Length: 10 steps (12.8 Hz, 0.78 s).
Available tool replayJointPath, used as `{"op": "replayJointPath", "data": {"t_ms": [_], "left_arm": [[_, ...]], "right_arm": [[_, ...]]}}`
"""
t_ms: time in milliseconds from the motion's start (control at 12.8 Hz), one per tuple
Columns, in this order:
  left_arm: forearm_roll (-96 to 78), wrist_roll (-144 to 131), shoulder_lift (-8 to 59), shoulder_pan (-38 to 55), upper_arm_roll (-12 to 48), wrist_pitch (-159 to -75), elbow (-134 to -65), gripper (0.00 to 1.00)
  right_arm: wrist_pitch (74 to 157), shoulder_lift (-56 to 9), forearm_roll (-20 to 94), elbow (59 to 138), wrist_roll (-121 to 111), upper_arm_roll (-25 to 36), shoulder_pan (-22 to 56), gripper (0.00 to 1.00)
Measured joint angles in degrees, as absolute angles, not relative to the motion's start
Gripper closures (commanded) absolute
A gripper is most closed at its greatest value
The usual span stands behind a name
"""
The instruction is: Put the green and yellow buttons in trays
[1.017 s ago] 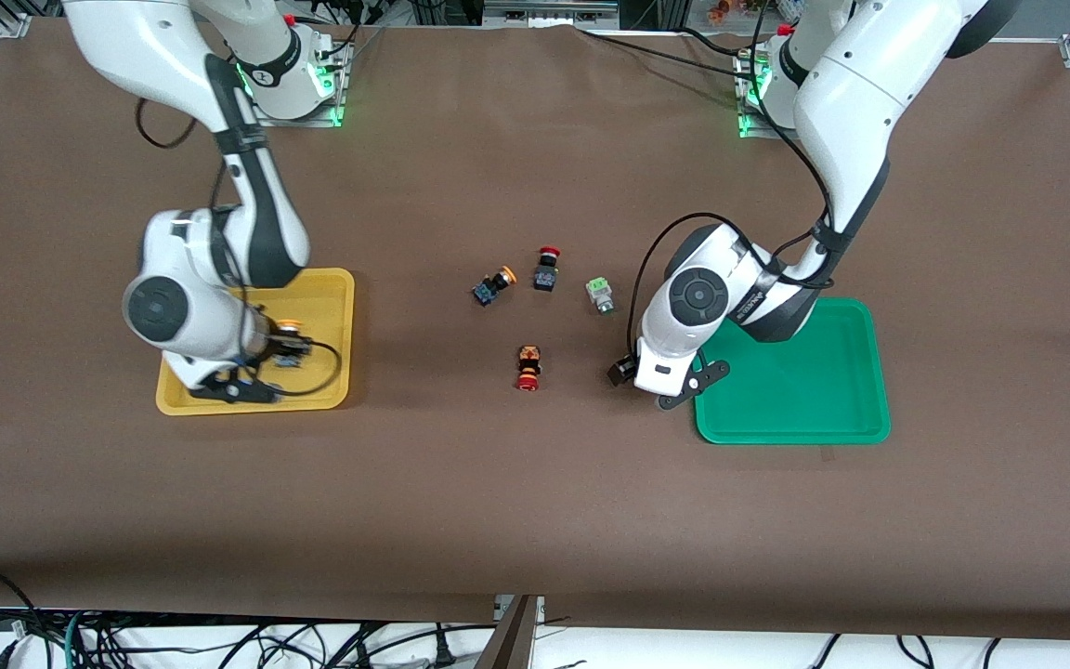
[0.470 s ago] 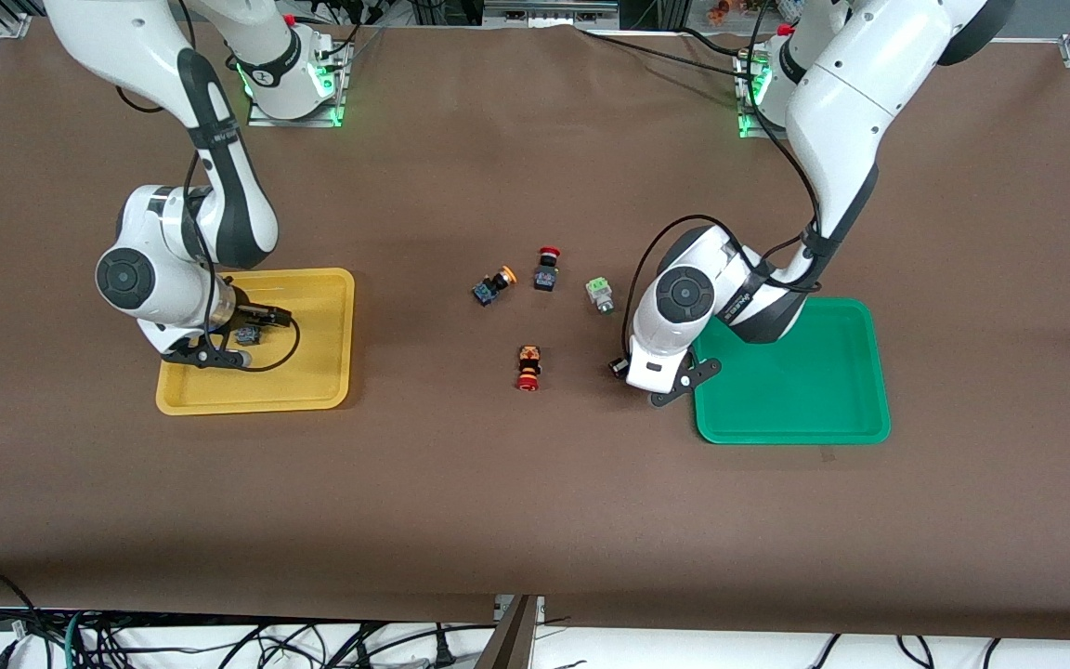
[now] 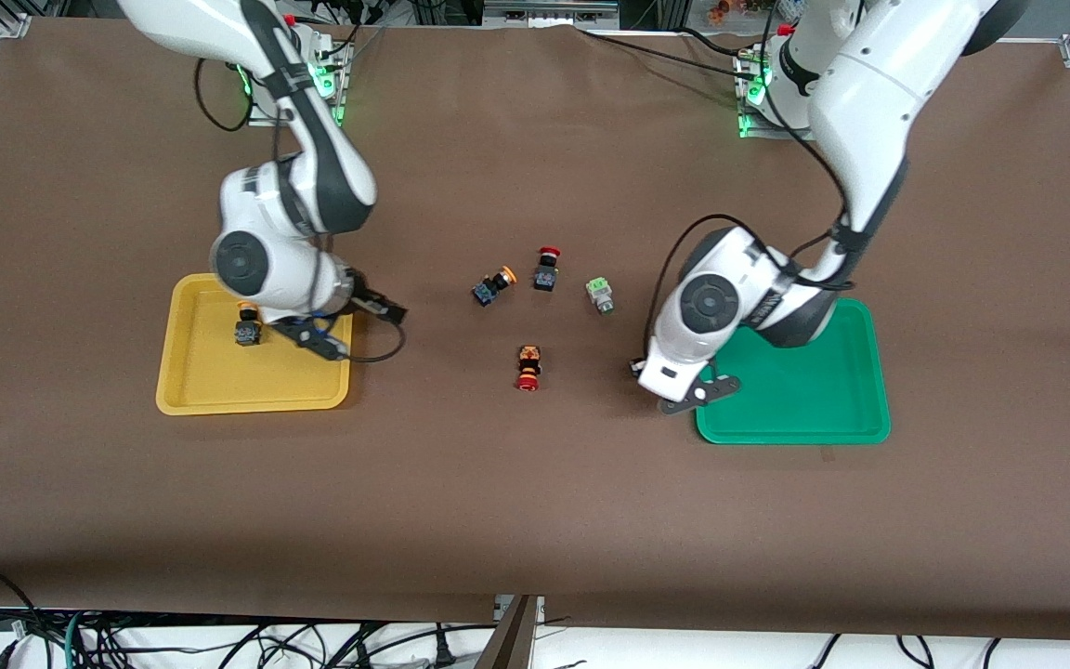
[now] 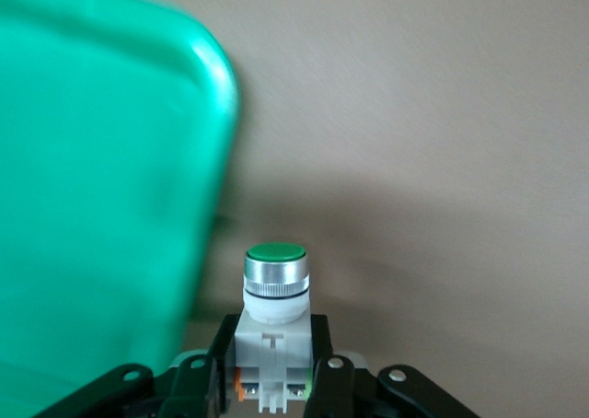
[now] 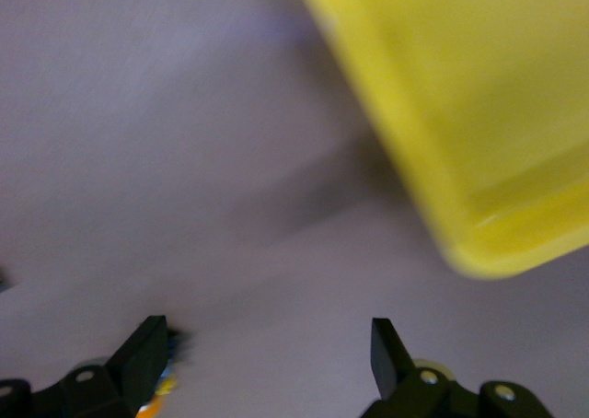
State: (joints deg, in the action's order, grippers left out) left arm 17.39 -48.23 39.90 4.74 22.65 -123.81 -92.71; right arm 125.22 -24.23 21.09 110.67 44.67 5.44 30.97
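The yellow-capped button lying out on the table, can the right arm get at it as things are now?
Probably yes. The right hand is open and empty beside the yellow tray, and only bare cloth lies between it and the yellow-capped button. The red-capped switch beside the button leaves it little room.

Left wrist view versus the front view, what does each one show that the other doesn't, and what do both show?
Only the left wrist view shows a green-capped button gripped in the left claw; in the front view the arm hides it. Only the front view shows the yellow tray with a yellow-capped button in it, the open right claw over the table beside that tray, and four more switches lying between the trays. Both show the green tray and the brown table.
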Motion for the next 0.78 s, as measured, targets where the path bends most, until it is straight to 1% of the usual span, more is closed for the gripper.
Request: {"op": "replayJointPath", "data": {"t_ms": [157, 391, 470, 548, 626, 704, 783], "left_arm": [[14.18, -34.77, 37.27, 1.13, 20.57, -120.04, -92.69, 1.00], [9.44, -16.21, 35.07, -0.35, 12.66, -116.83, -93.47, 1.00], [8.72, -11.75, 34.72, -0.71, 10.20, -116.77, -94.21, 1.00], [7.80, -8.56, 34.38, -1.16, 8.09, -116.78, -95.15, 1.00], [6.41, -6.53, 34.02, -1.54, 6.57, -117.08, -96.36, 1.00], [5.75, -5.47, 33.63, -1.67, 5.49, -118.59, -98.25, 1.00], [5.65, -4.74, 33.20, -1.63, 4.64, -121.98, -101.00, 1.00]], "right_arm": [[130.97, -27.29, 21.76, 110.64, 54.08, 3.29, 34.25, 0.03], [139.47, -32.99, 22.04, 110.54, 65.72, 2.95, 41.77, 0.04], [141.33, -34.37, 22.07, 110.43, 68.33, 2.91, 43.33, 0.07], [142.14, -35.27, 22.08, 110.22, 69.91, 2.79, 44.28, 0.21], [142.67, -35.57, 22.13, 110.02, 70.54, 2.77, 44.88, 0.45], [142.68, -35.56, 22.15, 109.88, 70.67, 2.75, 45.25, 0.72], [142.68, -35.50, 22.15, 109.67, 70.58, 2.76, 45.33, 0.90]]}}
